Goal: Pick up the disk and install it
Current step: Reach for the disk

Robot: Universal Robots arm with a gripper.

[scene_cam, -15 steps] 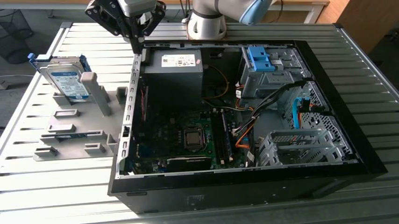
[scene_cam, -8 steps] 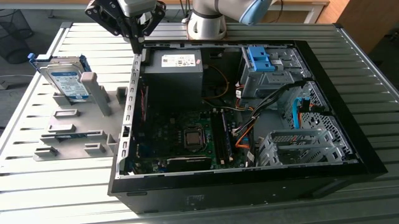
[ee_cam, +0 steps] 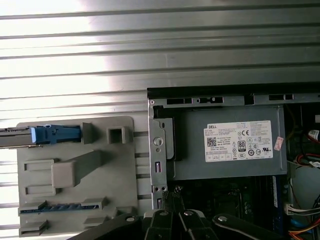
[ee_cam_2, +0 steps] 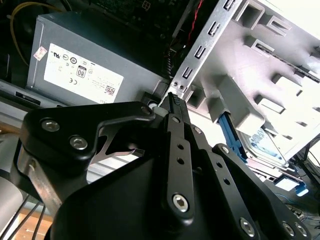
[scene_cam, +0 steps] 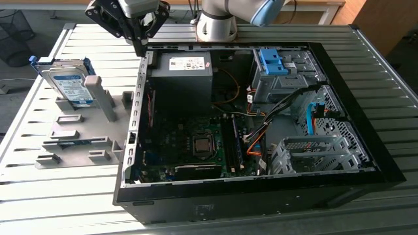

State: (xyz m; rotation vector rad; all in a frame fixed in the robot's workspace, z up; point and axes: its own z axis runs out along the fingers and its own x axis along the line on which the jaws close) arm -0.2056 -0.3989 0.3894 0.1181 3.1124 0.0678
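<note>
While the gripper (scene_cam: 140,49) hung empty and closed above the case's (scene_cam: 196,210) corner in the exterior view, the disk (scene_cam: 68,85) stood in its holder (scene_cam: 98,142) near the table's (scene_cam: 65,205) edge at that view's left. The second wrist view put the disk (ee_cam_2: 267,145) beyond the gripper (ee_cam_2: 173,98). The first wrist view showed the disk (ee_cam: 50,134) edge-on, so squaring to that thin edge seemed wise.

There is one flat silver metal hard drive in a blue plastic frame (scene_cam: 70,85), one grey plastic holder plate (scene_cam: 85,147), one open black computer case (scene_cam: 369,147), one grey metal power supply box (scene_cam: 183,81), one blue plastic bracket (scene_cam: 271,61), one black gripper (scene_cam: 140,49) and one slatted metal table (scene_cam: 58,196).
</note>
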